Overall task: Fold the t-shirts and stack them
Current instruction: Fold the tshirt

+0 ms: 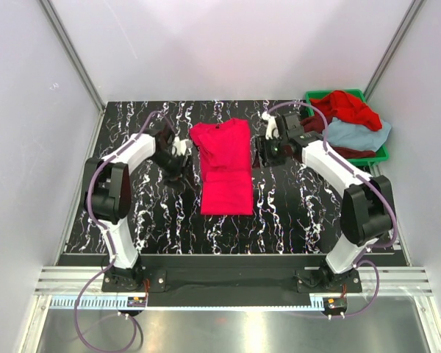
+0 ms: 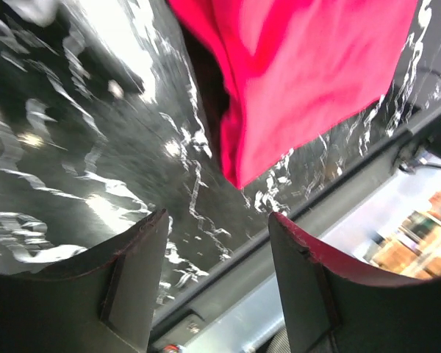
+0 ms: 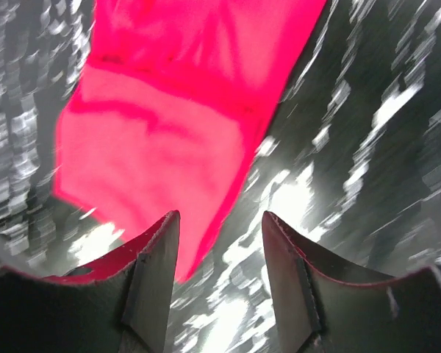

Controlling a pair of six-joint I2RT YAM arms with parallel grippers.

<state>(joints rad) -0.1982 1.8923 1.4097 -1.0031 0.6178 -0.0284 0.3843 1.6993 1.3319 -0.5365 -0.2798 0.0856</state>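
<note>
Pink shirt (image 1: 224, 168) lies flat on the table (image 1: 154, 213), mid-table between the two arms, folded in to a narrow oblong. Its neck end is toward the far edge, and a crease runs across it about halfway down.

Left gripper (image 1: 176, 168) is just beside the shirt's left edge. In the left wrist view the fingers (image 2: 136, 272) stand apart with nothing between them. The shirt's corner (image 2: 309, 66) lies beyond the tips, not touched.

Right gripper (image 1: 261, 154) is just beside the shirt's right edge. In the right wrist view its fingers (image 3: 151, 272) are also parted and empty, and the shirt (image 3: 169, 125) lies ahead of the left finger. That view is blurred, so contact cannot be judged.

Bin (image 1: 382, 153), green, sits at the far right corner of the table. It holds a heap of three shirts:
- red shirt (image 1: 345, 105) on top
- blue-grey shirt (image 1: 361, 134) spilling over the right rim
- maroon shirt (image 1: 314, 123) under them
</note>
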